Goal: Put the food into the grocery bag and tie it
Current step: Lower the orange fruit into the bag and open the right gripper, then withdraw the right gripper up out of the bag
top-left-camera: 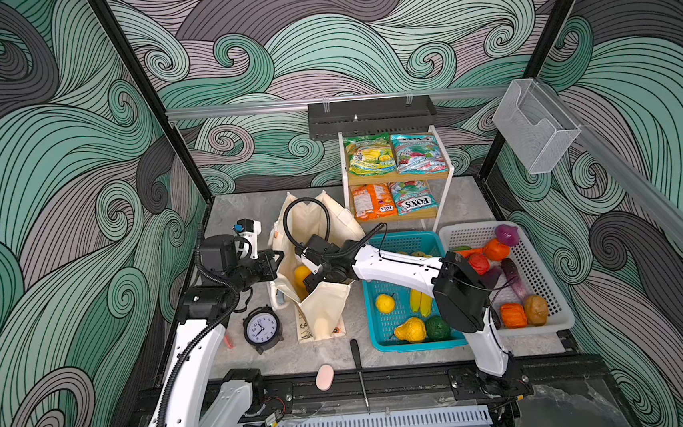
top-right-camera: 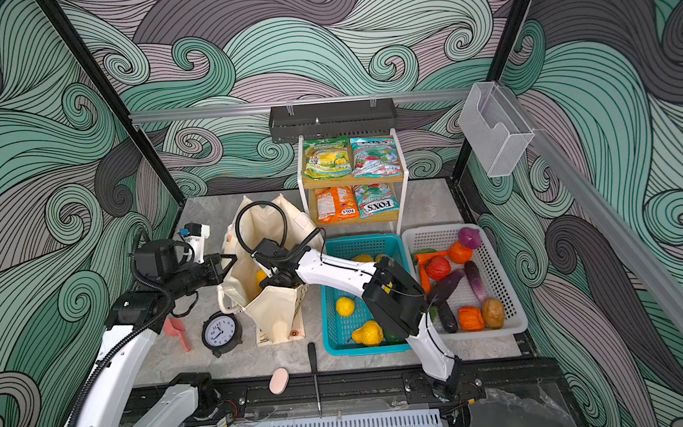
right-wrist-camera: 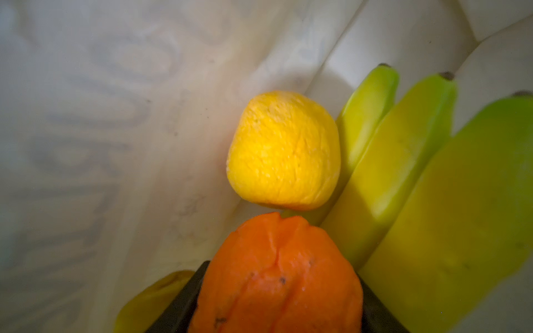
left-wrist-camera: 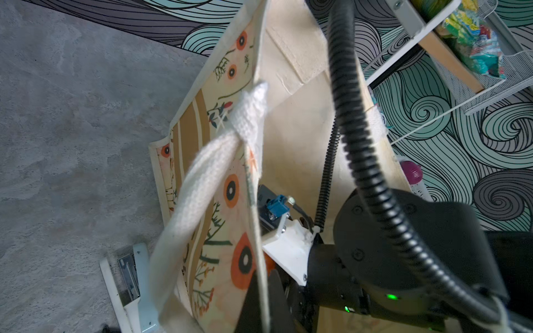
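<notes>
The grey table (top-left-camera: 244, 214) carries everything. The cream grocery bag (top-left-camera: 324, 307) stands upright left of centre with its mouth open. Just beside it on the right sits the teal basket (top-left-camera: 419, 345), and the white basket (top-left-camera: 542, 273) touches that one's far side; both hold toy produce. The right arm stretches low across the teal basket to reach the bag. The shelf (top-left-camera: 397, 178) with snack packets (top-left-camera: 370, 154) stands close behind the bag's right corner. A black cable loop (top-left-camera: 305, 221) arches over the back of the bag's mouth. The alarm clock (top-left-camera: 261, 328) stands near the bag's front left corner. A screwdriver (top-left-camera: 358, 363) and a pink pad (top-left-camera: 324, 377) lie at the table's front edge, the pad partly over the black rail.

Bare tabletop shows behind and left of the bag, and in a strip in front of it.

The left gripper (left-wrist-camera: 259, 302) is clamped on the bag's left rim, beside a white strap. The right gripper (right-wrist-camera: 278, 291) is down inside the bag, its black fingers (right-wrist-camera: 176, 305) on either side of an orange fruit (right-wrist-camera: 277, 268) that it grips. Just past that fruit, on the bag's floor, lie a yellow fruit (right-wrist-camera: 284, 150) and, touching it, greenish bananas (right-wrist-camera: 403, 173).
</notes>
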### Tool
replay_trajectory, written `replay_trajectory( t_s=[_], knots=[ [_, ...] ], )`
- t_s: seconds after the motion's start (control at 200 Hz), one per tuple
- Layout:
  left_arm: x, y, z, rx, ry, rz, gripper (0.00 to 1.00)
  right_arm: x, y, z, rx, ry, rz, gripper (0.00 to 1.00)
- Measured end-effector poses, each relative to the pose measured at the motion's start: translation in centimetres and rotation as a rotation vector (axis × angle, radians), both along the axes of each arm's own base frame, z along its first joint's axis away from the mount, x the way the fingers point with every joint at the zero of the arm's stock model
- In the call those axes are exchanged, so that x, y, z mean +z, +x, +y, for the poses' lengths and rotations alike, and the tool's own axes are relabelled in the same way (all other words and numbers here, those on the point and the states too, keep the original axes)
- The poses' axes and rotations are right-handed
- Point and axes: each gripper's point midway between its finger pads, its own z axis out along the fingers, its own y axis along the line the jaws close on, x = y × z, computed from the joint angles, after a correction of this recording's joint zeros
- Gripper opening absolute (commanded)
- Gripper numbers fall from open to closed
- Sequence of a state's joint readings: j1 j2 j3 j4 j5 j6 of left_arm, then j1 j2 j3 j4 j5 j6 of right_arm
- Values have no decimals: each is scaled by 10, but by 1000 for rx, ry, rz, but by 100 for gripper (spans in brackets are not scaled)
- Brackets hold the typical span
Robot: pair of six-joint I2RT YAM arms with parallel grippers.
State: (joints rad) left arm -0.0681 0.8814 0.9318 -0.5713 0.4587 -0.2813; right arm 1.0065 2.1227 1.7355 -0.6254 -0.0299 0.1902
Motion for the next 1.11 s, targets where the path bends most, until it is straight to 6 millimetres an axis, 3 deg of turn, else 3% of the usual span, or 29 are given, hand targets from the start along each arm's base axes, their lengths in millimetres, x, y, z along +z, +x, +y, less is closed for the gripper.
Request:
replay_trajectory(
  t_s=[0.235, 0.4, 0.59, 0.66, 0.831, 1.006, 1.106],
  knots=[
    [0, 0, 0, 0, 0, 0, 0, -8, 7, 12, 0, 9, -5, 61],
    [0, 0, 0, 0, 0, 0, 0, -19, 9, 15, -4, 2, 1, 74],
    [0, 0, 0, 0, 0, 0, 0, -15, 8, 13, -10, 0, 3, 84],
    [0, 0, 0, 0, 0, 0, 0, -7, 7, 12, -12, 7, 0, 99],
    [0, 0, 0, 0, 0, 0, 0, 35, 6, 12, 2, 65, -28, 100],
    [0, 0, 0, 0, 0, 0, 0, 110, 2, 8, 4, 189, -102, 100],
    [0, 0, 0, 0, 0, 0, 0, 161, -2, -4, -6, 269, -172, 100]
  ],
)
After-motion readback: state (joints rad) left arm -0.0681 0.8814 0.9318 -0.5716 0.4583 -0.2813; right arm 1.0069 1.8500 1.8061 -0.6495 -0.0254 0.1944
